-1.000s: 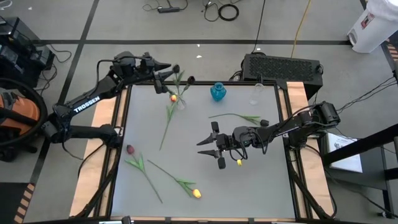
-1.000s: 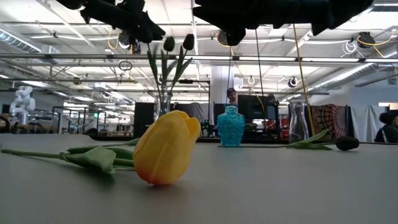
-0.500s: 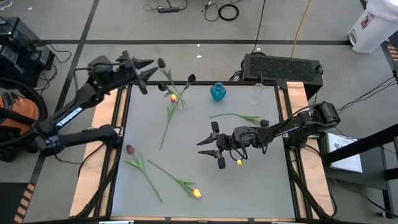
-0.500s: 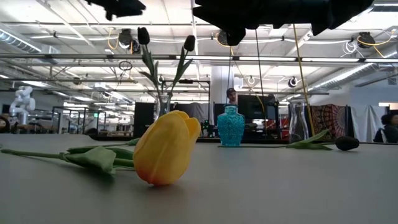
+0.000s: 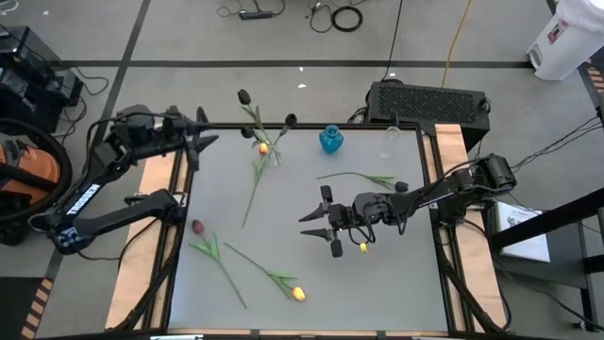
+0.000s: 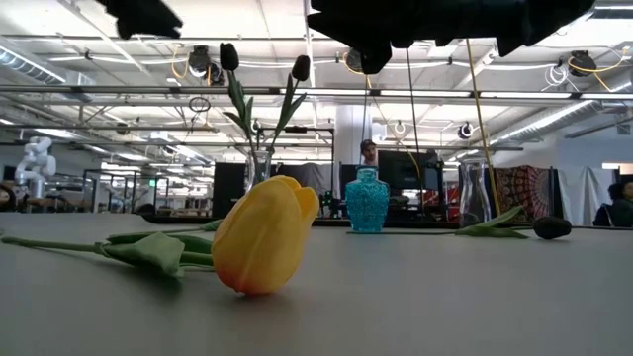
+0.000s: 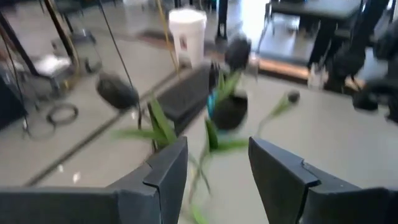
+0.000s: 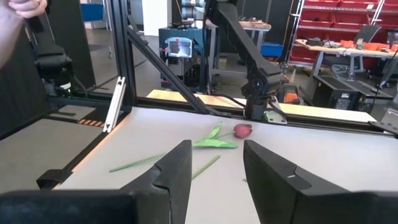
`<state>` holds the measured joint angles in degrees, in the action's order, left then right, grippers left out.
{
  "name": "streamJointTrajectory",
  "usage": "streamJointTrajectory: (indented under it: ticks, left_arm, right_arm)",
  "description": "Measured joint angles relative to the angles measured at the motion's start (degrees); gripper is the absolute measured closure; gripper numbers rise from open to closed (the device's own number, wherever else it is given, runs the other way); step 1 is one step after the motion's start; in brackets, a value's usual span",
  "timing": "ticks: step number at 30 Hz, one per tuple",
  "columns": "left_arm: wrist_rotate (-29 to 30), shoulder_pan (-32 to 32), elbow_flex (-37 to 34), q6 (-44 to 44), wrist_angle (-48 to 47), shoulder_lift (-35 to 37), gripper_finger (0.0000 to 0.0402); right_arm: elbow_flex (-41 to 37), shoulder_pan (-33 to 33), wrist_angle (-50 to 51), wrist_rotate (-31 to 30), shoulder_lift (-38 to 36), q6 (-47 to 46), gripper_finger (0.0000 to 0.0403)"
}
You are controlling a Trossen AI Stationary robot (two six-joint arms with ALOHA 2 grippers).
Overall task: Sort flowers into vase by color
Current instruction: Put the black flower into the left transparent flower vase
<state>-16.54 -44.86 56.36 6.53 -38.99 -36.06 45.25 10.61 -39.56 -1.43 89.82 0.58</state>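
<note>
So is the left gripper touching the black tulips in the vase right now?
Apart. The high view shows the left gripper, open, clear of the black tulips, with bare floor between.

Grey tabletop (image 5: 396, 274), wood-trimmed at both sides. Along the far edge: clear vase (image 5: 275, 154) holding black tulips, blue vase (image 5: 330, 141), clear glass vase (image 5: 388, 144). Lying flat: red tulip (image 5: 198, 228) near the left edge, yellow tulip (image 5: 298, 294) near the front edge, black tulip (image 5: 401, 186) toward the right edge.

My arms are matte black, jointed tubes; the left arm (image 5: 94, 184) carries white lettering along its link. My fingers (image 7: 165, 171) are flat dark wedges, and a small yellow mark (image 5: 362, 246) shows under my right gripper (image 5: 321, 225).
</note>
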Motion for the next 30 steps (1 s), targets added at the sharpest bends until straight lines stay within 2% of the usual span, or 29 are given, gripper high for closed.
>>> streamJointTrajectory:
  ticks: [3,7,12,26,30]
  left_arm:
    - [-1.28,0.0,0.0,0.28,-6.42,1.47,0.0223]
    - [-7.03,0.0,-0.01,0.26,-12.41,3.25,0.0223]
    - [-13.61,0.0,-2.55,-0.2,-13.54,6.85,0.0223]
    - [-14.89,0.0,-14.07,-5.57,-13.53,16.13,0.0223]
    - [-16.73,0.0,-14.85,-6.28,-12.31,17.07,0.0223]
  right_arm:
    - [0.0,0.0,1.01,0.0,0.0,0.0,0.0266]
    - [0.0,0.01,1.7,0.0,0.0,0.0,0.0266]
    - [0.0,0.0,1.83,0.0,0.0,-0.39,0.0266]
    - [-0.02,0.04,3.72,-0.02,-0.37,-2.86,0.0266]
    - [-0.04,0.02,5.21,-0.43,-2.35,-2.29,0.0266]
